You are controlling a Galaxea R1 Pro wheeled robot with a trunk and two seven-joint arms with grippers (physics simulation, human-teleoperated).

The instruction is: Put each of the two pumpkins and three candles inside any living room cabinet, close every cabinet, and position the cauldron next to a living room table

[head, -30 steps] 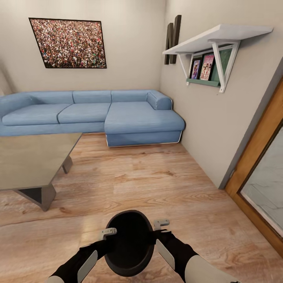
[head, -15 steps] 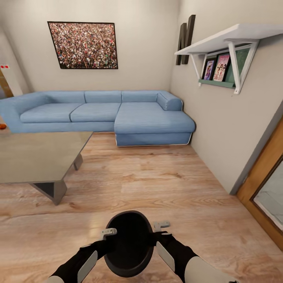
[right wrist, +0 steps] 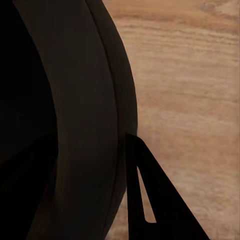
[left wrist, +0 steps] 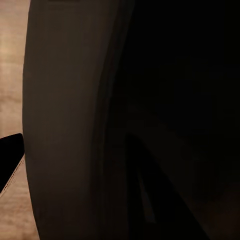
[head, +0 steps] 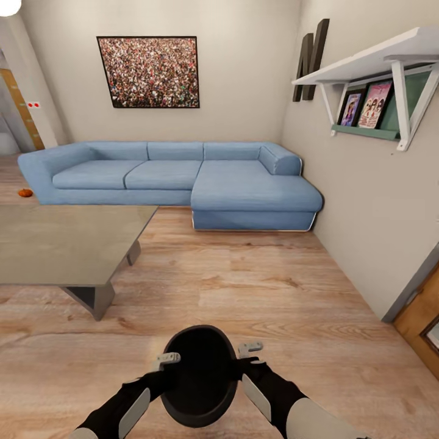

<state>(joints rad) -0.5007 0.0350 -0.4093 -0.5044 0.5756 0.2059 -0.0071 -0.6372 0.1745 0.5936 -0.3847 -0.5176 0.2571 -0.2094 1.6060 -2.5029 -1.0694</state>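
The black cauldron [head: 201, 375] hangs low in front of me above the wood floor, mouth up. My left gripper [head: 169, 360] is shut on its left rim and my right gripper [head: 247, 350] on its right rim. In the left wrist view the cauldron's dark wall [left wrist: 65, 125] sits right against the camera. The right wrist view shows the cauldron's rim [right wrist: 85, 125] beside a dark finger [right wrist: 150, 200] over the floor. The grey table [head: 67, 244] stands ahead on the left, apart from the cauldron. One orange pumpkin [head: 25, 192] lies on the floor by the sofa's far left end.
A blue corner sofa [head: 183, 180] runs along the back wall under a framed picture [head: 149, 72]. A white wall shelf [head: 372, 64] with photo frames hangs on the right wall. A wooden door frame [head: 421, 317] is at the right. Open floor lies between the table and the right wall.
The whole view has swung left, so sofa, table and shelf have shifted right in the picture and the pumpkin has come into sight. The cauldron stays held between both grippers.
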